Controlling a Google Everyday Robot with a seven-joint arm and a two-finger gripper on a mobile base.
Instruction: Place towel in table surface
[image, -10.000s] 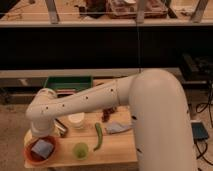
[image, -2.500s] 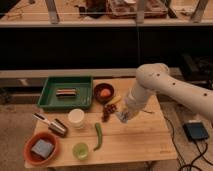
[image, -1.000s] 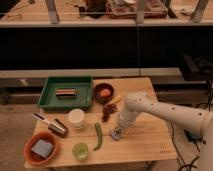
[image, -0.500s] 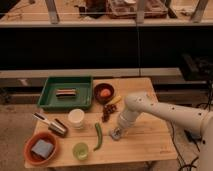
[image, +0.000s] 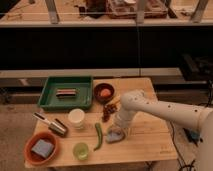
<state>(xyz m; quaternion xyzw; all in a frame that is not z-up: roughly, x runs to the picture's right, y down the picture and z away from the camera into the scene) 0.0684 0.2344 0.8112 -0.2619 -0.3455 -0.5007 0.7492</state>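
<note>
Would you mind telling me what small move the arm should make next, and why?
Probably just lift straight up. The gripper is down at the table surface, with the towel apparently lying on the wood beside the green chili pepper, so the placement looks nearly complete.

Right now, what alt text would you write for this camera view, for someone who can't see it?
A white robot arm reaches down to a wooden table, its gripper low over a grey towel near the front. Around it lie a green pepper, a white cup, a green tray and an orange bowl.
</note>
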